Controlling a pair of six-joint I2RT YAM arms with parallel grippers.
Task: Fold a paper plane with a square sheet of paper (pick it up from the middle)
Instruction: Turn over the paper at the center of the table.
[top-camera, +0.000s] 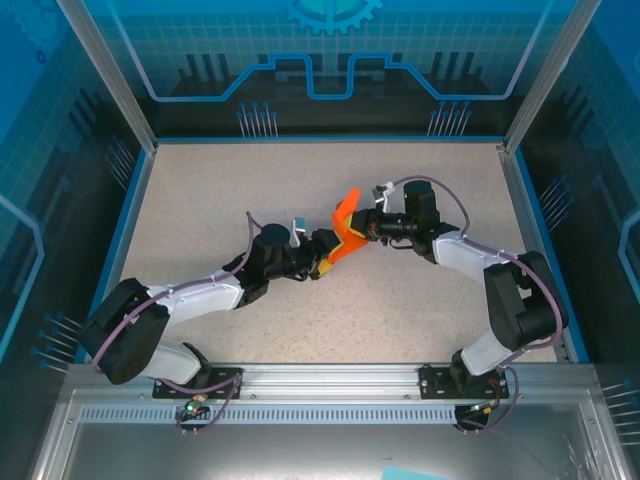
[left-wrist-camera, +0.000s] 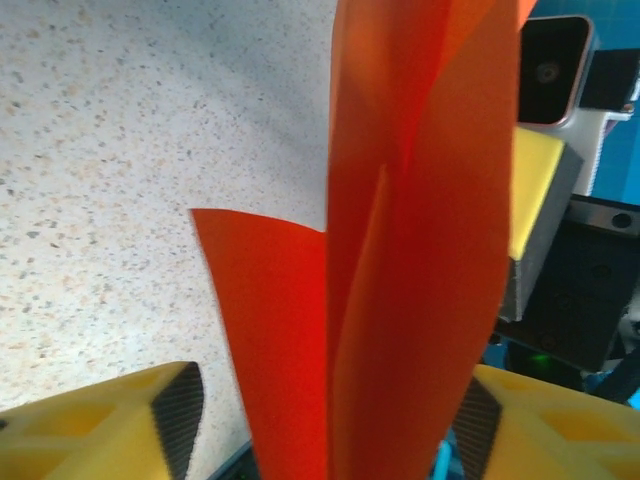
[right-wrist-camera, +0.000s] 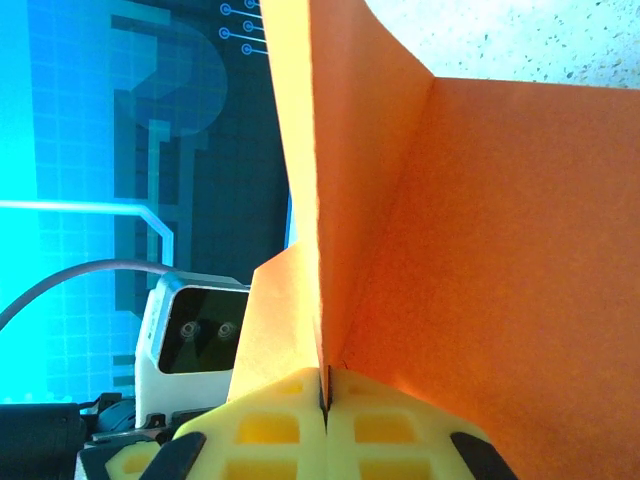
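Above table (top-camera: 215, 195), paper plane (top-camera: 347, 232) (edges far)

Tabletop (top-camera: 300, 180): pale beige, fine dark speckle, matte, wider than deep. Blue rim (top-camera: 330, 140) along far, left and right sides. Aluminium posts (top-camera: 105, 70) rise from far corners. Aluminium rail (top-camera: 330, 378) runs along near edge, with left arm base (top-camera: 205, 380) and right arm base (top-camera: 455, 380) bolted on it. Soft arm shadows (top-camera: 300, 290) fall on surface near centre. Paper plane (top-camera: 346, 232) over mid-table; no contact with surface.
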